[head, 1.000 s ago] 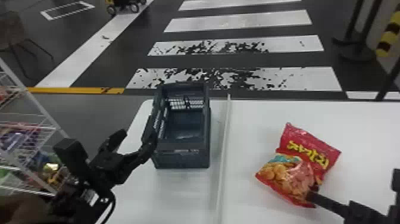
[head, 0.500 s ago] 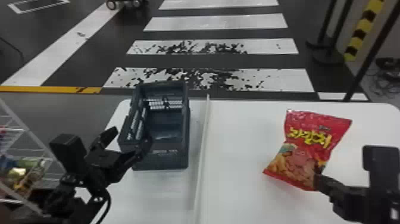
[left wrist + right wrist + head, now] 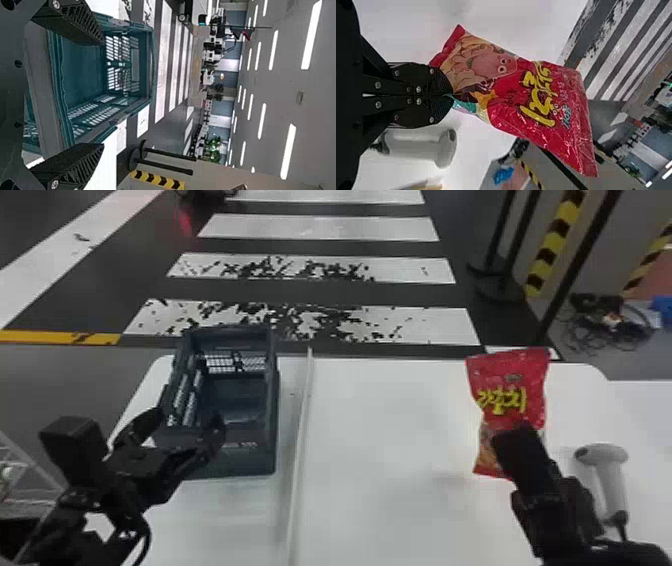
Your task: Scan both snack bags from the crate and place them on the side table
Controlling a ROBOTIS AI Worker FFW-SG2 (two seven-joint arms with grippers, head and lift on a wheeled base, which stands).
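Snack bag (image 3: 507,387) in right pincer (image 3: 531,471)

My flat-fingered left gripper (image 3: 189,422) was black. I saw glossy red, yellow lettering and a pink figure on the plastic snack bag (image 3: 510,375), blue-grey on the box-shaped plastic crate (image 3: 250,462), white on the flat table (image 3: 380,470).

– is the head view facing down from above?
– and forward. up close, the left wrist view is facing the crate (image 3: 250,462), the right the snack bag (image 3: 515,377); all are sharing the striped floor (image 3: 320,227).
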